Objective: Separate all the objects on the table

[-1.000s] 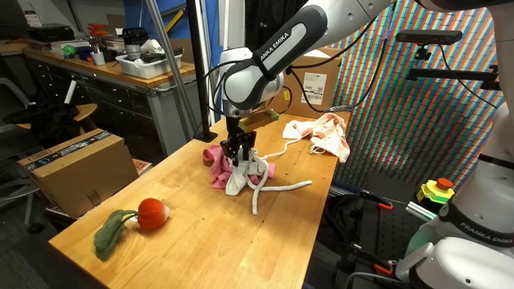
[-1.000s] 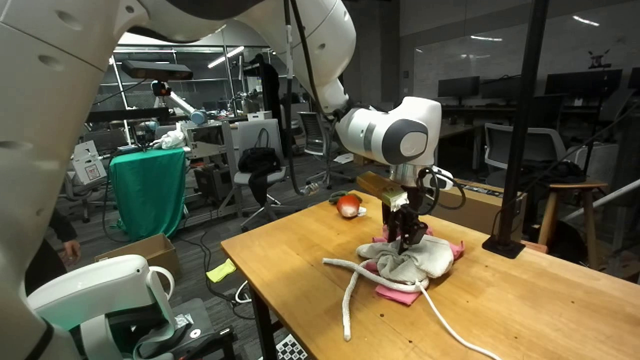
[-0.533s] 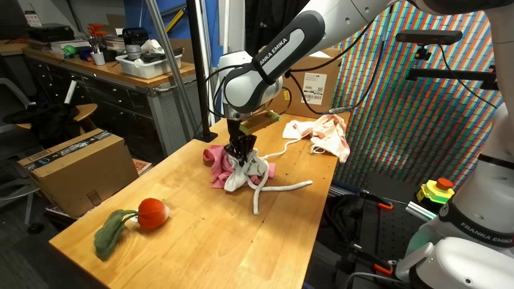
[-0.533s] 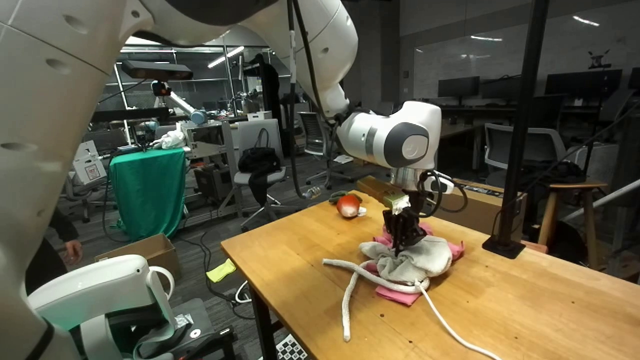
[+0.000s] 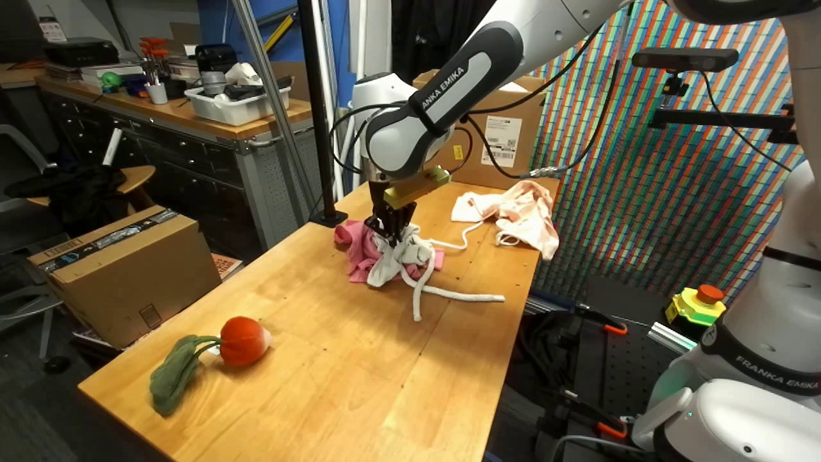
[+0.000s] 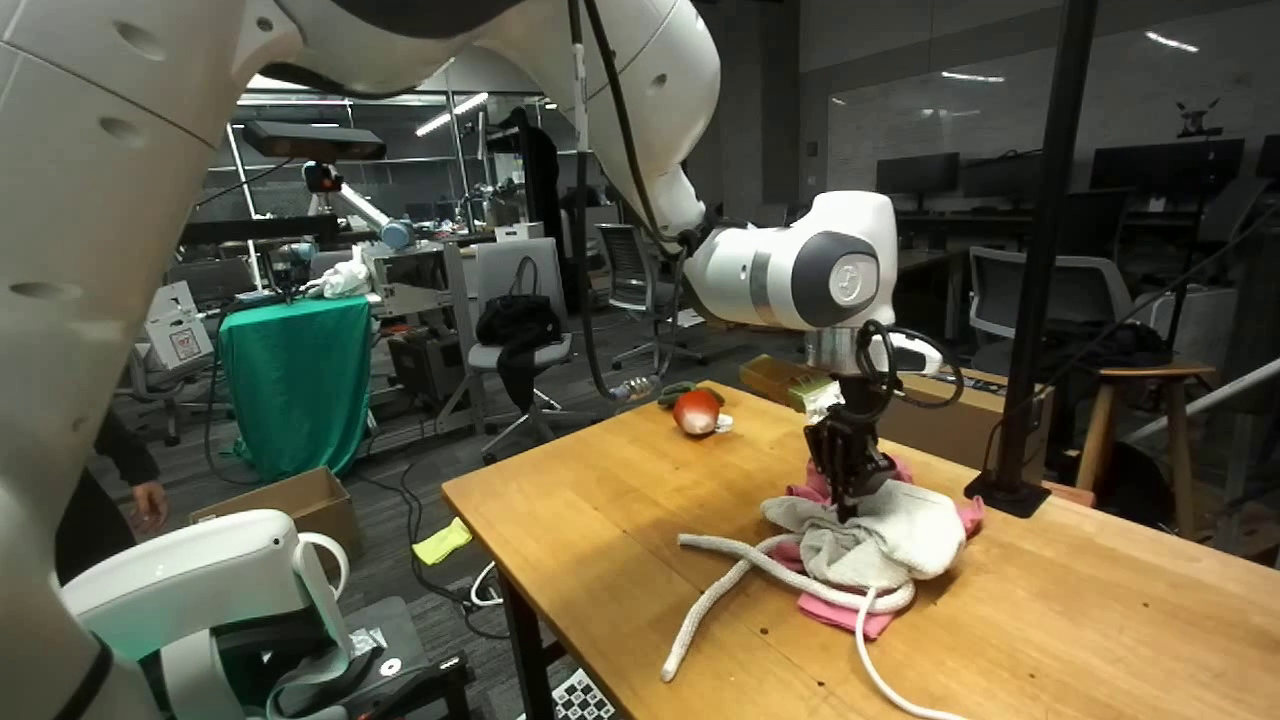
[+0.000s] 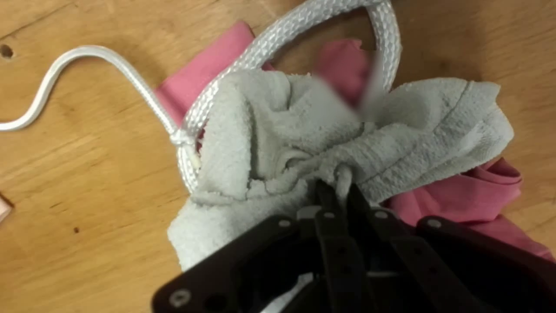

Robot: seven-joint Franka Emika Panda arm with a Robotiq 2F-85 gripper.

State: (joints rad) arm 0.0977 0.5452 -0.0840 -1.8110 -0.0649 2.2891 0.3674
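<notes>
My gripper [image 7: 341, 191] is shut on a raised fold of the beige cloth [image 6: 925, 530], most of which rests in a heap. Under it spreads the pink cloth [image 5: 362, 250], partly covered. A thick white rope [image 6: 700, 612] loops over the pink cloth beside the beige one, its two ends trailing onto the table [image 5: 346, 391]. Knotted to that rope, a thin white cord [image 7: 100, 52] runs off toward a pale peach cloth [image 5: 524, 215] at the table's far end. Well apart, near the opposite end, lies the red ball [image 5: 242, 341] with its green leafy stem [image 5: 172, 378].
A black post [image 6: 1030, 300] stands on the table's edge close to the heap. Behind the peach cloth is a cardboard box [image 5: 507, 138]. A yellow-green block [image 5: 417, 186] sits on the arm beside the gripper. Another box [image 5: 128, 276] stands off the table.
The fingers, apart a second ago, came together on the beige cloth. Since then the gripper has shifted away from the red ball, dragging the beige cloth, pink cloth and rope along.
</notes>
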